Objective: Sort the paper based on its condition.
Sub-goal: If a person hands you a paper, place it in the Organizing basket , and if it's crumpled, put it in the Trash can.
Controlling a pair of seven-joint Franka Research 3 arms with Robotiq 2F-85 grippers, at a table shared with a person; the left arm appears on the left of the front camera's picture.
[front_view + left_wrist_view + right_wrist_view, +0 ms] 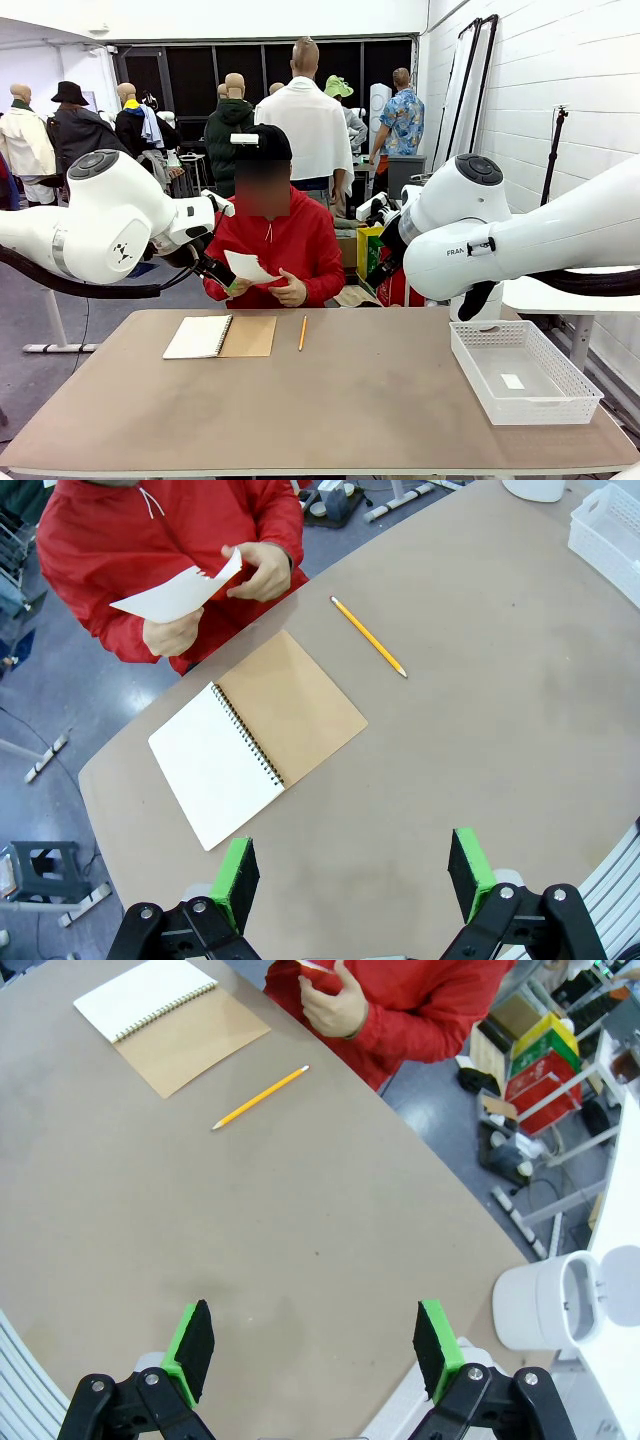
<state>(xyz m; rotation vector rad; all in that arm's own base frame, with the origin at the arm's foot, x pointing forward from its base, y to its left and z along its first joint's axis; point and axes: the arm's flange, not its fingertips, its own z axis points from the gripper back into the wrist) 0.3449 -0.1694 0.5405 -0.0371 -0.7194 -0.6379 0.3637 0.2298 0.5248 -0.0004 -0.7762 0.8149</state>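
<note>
A person in a red top at the far side holds one white sheet of paper in both hands above the table edge; in the left wrist view the paper looks bent, with a torn perforated edge. My left gripper hangs open high over the table's near part, nothing between its green pads, well short of the sheet. High above the bare tabletop, my right gripper is open and empty as well.
An open spiral notebook with a brown cover lies at the far left of the table, with a yellow pencil beside it. A white mesh tray stands at the right edge.
</note>
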